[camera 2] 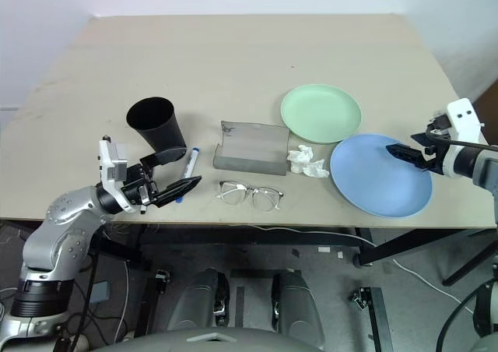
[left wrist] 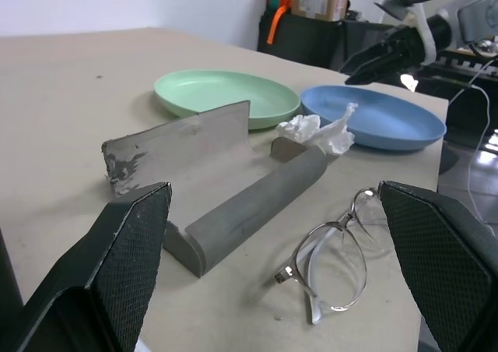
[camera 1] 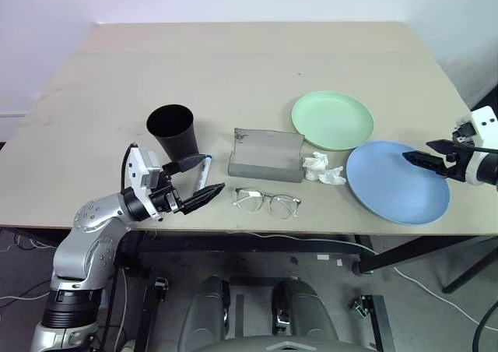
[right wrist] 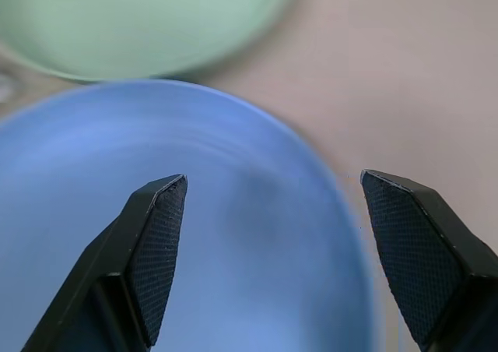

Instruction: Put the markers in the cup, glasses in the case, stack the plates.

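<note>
Beige worktop carries all items, nothing sorted yet. Black cup upright near front left; blue-capped marker lies just beside it. Grey case lies open in middle, glasses in front of it, so short transfer. Green plate and blue plate side by side, unstacked, tissue between case and blue plate. Left tool released, empty, over marker, probably for pickup. Right tool spread, empty, over blue plate.
</note>
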You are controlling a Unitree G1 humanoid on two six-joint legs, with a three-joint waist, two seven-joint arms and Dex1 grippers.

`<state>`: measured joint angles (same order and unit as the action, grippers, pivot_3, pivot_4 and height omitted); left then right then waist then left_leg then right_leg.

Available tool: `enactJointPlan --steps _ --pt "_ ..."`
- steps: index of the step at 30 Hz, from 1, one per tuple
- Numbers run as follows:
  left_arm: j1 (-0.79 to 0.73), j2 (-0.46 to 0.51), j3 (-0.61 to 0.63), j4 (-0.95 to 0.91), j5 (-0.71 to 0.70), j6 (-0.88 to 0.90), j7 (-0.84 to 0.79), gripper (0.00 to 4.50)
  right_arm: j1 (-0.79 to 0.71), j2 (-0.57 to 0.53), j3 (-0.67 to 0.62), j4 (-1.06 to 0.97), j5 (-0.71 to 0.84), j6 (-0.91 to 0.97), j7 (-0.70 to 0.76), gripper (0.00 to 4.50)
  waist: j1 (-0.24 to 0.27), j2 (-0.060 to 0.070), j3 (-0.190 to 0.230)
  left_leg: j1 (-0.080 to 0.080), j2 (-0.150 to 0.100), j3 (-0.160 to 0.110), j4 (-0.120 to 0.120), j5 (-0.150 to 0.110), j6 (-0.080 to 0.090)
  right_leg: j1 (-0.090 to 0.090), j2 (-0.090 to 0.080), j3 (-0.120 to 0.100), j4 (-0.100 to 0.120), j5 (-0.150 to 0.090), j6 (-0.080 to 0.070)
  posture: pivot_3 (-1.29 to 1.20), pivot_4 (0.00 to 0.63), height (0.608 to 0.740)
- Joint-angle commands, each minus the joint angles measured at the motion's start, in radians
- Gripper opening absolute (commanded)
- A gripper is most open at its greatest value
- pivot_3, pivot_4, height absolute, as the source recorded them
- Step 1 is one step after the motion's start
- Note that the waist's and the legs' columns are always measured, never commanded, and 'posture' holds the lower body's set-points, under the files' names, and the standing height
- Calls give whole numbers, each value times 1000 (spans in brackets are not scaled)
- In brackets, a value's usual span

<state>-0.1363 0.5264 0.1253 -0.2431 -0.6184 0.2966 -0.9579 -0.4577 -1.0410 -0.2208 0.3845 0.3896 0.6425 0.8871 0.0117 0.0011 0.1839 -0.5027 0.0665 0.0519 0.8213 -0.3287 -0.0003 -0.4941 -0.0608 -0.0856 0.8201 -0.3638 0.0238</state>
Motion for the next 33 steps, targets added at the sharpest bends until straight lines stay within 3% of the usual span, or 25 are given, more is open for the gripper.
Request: enactJointPlan --steps 1,11,14,24,33 --pt "-20 -6 -5 10 17 -26 2 4452 -45 -22 1 58 -56 -20 -29 3768 0 0 0 0 0 0 0 0 0 0 0 0 0 0 0 0 150 670" --pt "-19 -6 -14 57 60 -77 -21 4452 -84 -27 64 133 -98 60 47 3768 0 0 0 0 0 1 0 0 0 0 0 1 0 0 0 0 150 670" --pt "-22 -10 -15 49 63 -74 -12 4500 -65 -5 72 143 -110 51 43 3166 0 0 0 0 0 1 0 0 0 0 0 1 0 1 0 0 150 670" --pt "-10 -13 -19 15 66 -63 14 4500 -119 6 106 221 -161 30 43 53 -6 -1 0 5 0 2 0 0 0 3 0 2 0 1 0 0 150 670" --pt "-37 -7 -20 14 60 -45 27 4500 -134 -7 82 217 -153 28 55 22 -6 -1 0 7 0 3 0 2 -3 4 1 4 0 3 -3 0 150 670"
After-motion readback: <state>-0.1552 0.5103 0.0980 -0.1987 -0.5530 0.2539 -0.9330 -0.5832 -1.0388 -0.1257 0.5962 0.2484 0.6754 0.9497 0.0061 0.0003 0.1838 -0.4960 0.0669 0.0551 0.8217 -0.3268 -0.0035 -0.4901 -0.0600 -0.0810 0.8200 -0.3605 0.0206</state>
